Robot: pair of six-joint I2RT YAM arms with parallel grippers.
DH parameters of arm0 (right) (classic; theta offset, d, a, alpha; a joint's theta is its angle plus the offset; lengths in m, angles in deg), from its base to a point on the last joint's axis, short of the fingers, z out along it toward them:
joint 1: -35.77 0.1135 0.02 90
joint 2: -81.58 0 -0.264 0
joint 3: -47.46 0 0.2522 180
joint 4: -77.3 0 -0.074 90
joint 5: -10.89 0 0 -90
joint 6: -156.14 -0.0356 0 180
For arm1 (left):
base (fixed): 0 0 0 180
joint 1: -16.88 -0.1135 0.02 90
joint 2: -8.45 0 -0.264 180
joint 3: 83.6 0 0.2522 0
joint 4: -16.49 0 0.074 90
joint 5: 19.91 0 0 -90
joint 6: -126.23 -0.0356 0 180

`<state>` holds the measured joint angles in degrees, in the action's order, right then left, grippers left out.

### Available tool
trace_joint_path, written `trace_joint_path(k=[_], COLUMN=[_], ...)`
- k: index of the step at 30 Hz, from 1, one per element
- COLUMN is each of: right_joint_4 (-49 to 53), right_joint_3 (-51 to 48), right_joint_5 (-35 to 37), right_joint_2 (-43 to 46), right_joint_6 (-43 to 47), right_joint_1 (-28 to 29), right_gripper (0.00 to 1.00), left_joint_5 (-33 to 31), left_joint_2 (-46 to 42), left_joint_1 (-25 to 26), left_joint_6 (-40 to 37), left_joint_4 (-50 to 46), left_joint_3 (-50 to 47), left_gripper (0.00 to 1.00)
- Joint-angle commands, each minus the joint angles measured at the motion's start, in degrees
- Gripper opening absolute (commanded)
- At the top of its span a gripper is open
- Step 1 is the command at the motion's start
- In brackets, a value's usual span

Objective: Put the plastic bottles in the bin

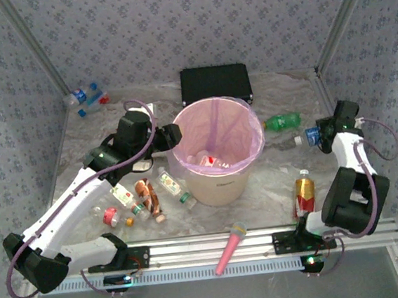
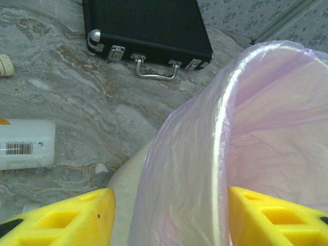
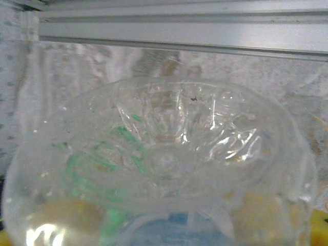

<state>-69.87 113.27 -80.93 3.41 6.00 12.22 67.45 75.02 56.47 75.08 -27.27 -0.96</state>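
Clear bottle within right claw, left claw open over bin

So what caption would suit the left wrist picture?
Left gripper open astride the rim of the bin, black case lying beyond.

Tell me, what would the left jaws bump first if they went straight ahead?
Probably the bin: its bag-covered rim sits right between the left jaws. The black case lies farther beyond.

Floral-patterned walls, marbled grey tabletop
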Motion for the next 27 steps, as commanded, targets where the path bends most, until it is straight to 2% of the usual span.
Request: trace_joint_path(k=[1, 9, 13, 15, 21, 23, 27], right_joint_4=[2.7, 8.2, 12.9, 13.3, 14.6, 18.1, 27.6], right_joint_3=[1.0, 8.7, 20.1, 24.4, 36.2, 40.9, 49.3], right_joint_5=[-4.6, -12.9, -16.0, -15.9, -6.9, -4.1, 1.3], right_joint_2=[3.6, 18.6, 20.1, 20.1, 16.0, 12.0, 2.8], right_joint_6=[2.3, 4.4, 7.4, 8.0, 14.8, 18.9, 27.7], right_joint_1=[-0.6, 1.9, 7.9, 13.1, 37.9, 46.2, 58.7], right_gripper=[0.62, 0.57, 0.55, 0.54, 0.54, 0.54, 0.54], left_joint_5=[-0.2, 0.3, 0.4, 0.7, 1.3, 1.4, 2.2], left_joint_2=[0.3, 0.1, -0.4, -0.5, -1.7, -2.0, -2.7], left_joint_1=[-0.3, -0.3, -0.4, -0.3, -0.2, -0.2, -0.2], left_joint_6=[-0.4, 0.0, 0.3, 0.5, 0.8, 0.7, 1.1], left_joint_4=[-0.1, 0.4, 1.1, 1.1, 1.0, 0.6, 0.8], left_joint_3=[1.8, 1.2, 0.2, 0.3, 0.4, 0.5, 0.6], left_gripper=[0.59, 0.59, 0.59, 0.59, 0.58, 0.57, 0.57])
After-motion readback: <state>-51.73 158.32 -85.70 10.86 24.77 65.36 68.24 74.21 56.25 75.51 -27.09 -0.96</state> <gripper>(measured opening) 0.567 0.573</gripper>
